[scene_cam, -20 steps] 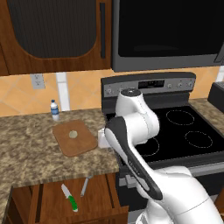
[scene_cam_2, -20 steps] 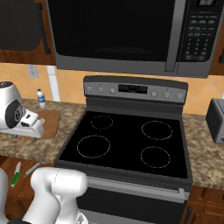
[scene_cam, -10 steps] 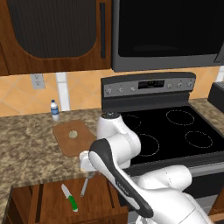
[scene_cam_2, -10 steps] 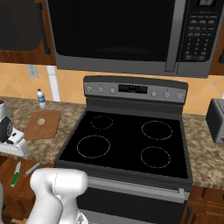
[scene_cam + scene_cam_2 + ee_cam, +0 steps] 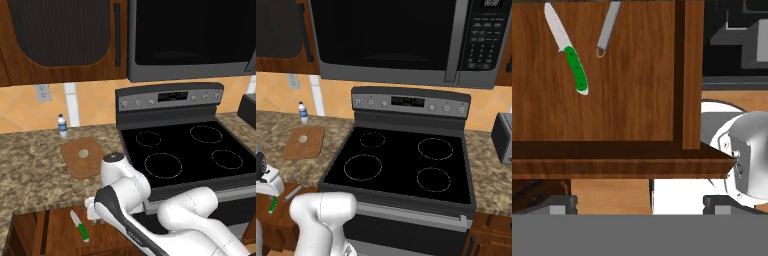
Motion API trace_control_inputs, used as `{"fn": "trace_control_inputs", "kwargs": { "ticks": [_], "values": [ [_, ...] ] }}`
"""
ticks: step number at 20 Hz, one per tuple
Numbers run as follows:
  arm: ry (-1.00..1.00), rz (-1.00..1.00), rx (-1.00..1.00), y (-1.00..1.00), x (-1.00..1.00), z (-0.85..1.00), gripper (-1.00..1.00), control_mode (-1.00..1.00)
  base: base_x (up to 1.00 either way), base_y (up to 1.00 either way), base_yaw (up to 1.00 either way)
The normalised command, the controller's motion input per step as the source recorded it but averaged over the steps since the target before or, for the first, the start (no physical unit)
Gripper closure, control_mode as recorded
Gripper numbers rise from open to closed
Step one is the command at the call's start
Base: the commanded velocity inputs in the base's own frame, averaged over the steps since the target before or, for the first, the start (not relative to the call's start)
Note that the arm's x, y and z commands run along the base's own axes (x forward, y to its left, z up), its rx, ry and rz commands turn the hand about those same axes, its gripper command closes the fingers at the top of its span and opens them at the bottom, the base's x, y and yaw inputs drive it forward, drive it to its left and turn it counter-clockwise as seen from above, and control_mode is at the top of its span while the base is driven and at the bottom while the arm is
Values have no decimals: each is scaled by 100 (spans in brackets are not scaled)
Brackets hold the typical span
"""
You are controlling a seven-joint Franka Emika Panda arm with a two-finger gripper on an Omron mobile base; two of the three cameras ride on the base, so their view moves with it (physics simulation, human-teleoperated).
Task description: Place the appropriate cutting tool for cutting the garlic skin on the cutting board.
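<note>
Left base view: an open wooden drawer (image 5: 45, 232) was seen below the granite counter (image 5: 30, 170), with the green-handled knife (image 5: 79, 226) lying inside, blade toward the far side. The cutting board (image 5: 82, 157) lay on the counter left of the stove (image 5: 187, 155), the garlic (image 5: 83, 153) resting on it; a small bottle (image 5: 62, 125) stood farther back. The gripper (image 5: 91, 212) was lowered over the drawer, right of the knife; its opening could not be told.

Right base view: the board (image 5: 304, 141) with garlic (image 5: 303, 139) was noted left of the stove (image 5: 401, 165), under a microwave (image 5: 406, 40).

Hand view: the knife (image 5: 569, 52) lay beside a grey peeler (image 5: 607, 27) in the drawer (image 5: 632, 90), apart.
</note>
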Motion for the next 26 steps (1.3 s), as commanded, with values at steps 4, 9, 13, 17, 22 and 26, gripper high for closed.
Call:
{"fn": "trace_control_inputs", "kwargs": {
  "ticks": [4, 9, 13, 17, 22, 26],
  "values": [
    [0, 0, -9, 6, -26, -39, -100, -100, 0, 0, 0],
    [0, 0, -6, 0, 2, -25, -100, -100, 0, 0, 0],
    [0, 0, -14, 32, 27, -46, -100, -100, 0, 0, 0],
    [0, 3, -17, 35, 36, -47, -100, -100, 0, 0, 0],
    [3, 7, -11, 18, 8, -16, -100, -100, 0, 0, 0],
    [4, 7, -7, 25, 0, -12, -100, -100, 0, 0, 0]
  ]
}}
